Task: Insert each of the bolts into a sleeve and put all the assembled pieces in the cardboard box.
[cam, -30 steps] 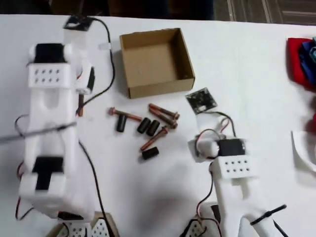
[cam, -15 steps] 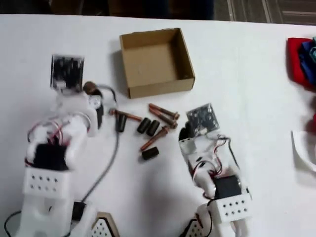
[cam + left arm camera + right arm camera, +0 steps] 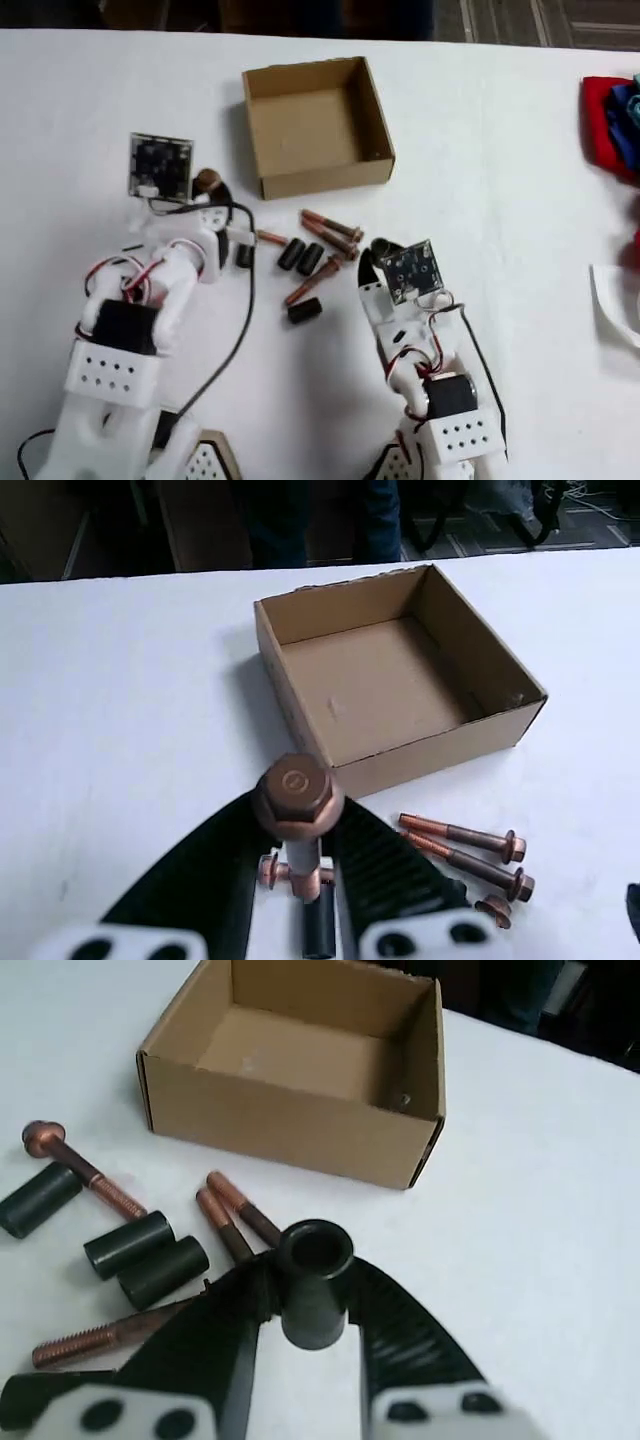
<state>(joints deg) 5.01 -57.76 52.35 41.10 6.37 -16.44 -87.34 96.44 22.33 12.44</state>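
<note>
Standing on the white table [image 3: 500,150], the cardboard box [image 3: 320,178] was open on top. As far as the wrist views showed its floor, it had nothing in it, so no assembled piece was inside yet.

In front of the box, toward its left side, the left gripper [image 3: 300,832] had its fingers closed on the shank of one copper-coloured bolt [image 3: 297,798], head up. In front of the box on the other side, the right gripper [image 3: 313,1305] held one black sleeve [image 3: 316,1255] upright between its fingers, with the bore open upward.

Just in front of the box, between the two grippers, the loose bolts [image 3: 330,230] and the loose sleeves [image 3: 291,254] lay close together.

I judged the bolts to be stiff and rather heavy for their size, and best taken at the shank under the head. The sleeves looked rigid, smooth and round, so they might roll or slip. A hold across the outer wall would keep the bore free.
</note>
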